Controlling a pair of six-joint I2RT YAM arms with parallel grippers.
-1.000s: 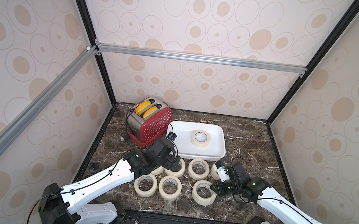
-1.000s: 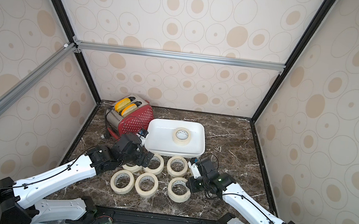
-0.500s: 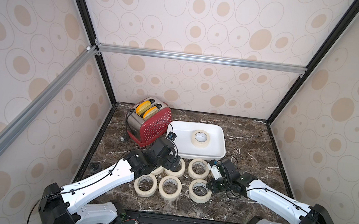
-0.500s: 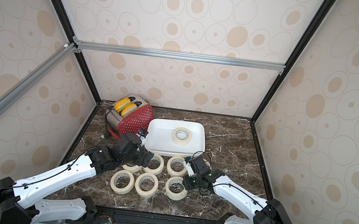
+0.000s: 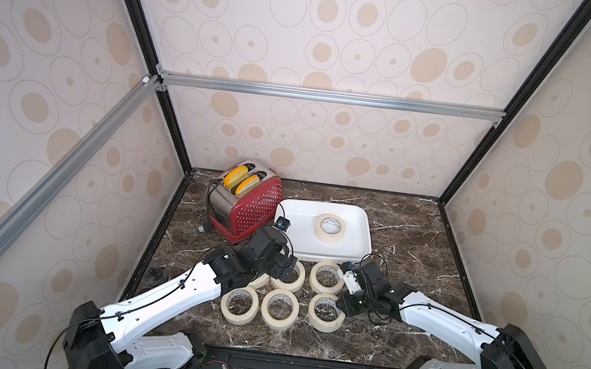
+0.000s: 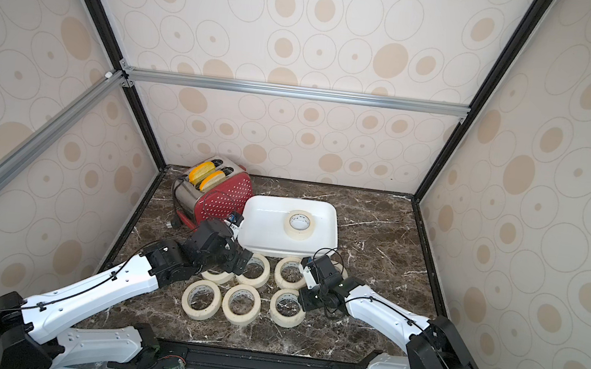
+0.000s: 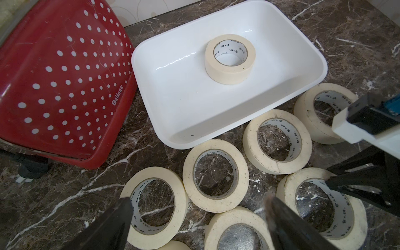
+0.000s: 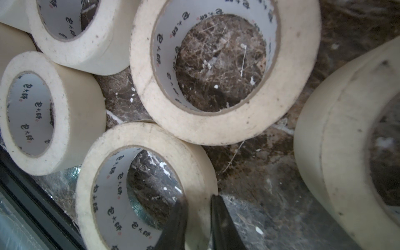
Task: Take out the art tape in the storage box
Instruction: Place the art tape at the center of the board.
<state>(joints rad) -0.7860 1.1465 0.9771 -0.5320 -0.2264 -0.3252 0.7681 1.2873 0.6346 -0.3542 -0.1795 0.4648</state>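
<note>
Dark marble worktop (image 5: 413, 246), spotted walls around. Toaster (image 5: 249, 206) is noted rear left. Left pincer (image 7: 198, 200) is held spread wide above the loose rolls (image 5: 279, 308), nothing between its fingers. Box (image 5: 296, 231) is set just right of the toaster; one tape roll (image 5: 330, 228) is seen flat inside it. Seven loose rolls are laid flat on the worktop before the box, in two rows. Right pincer (image 8: 200, 201) is clamped narrowly across the wall of the front-right roll (image 5: 322, 325), which is rested on the worktop.
</note>
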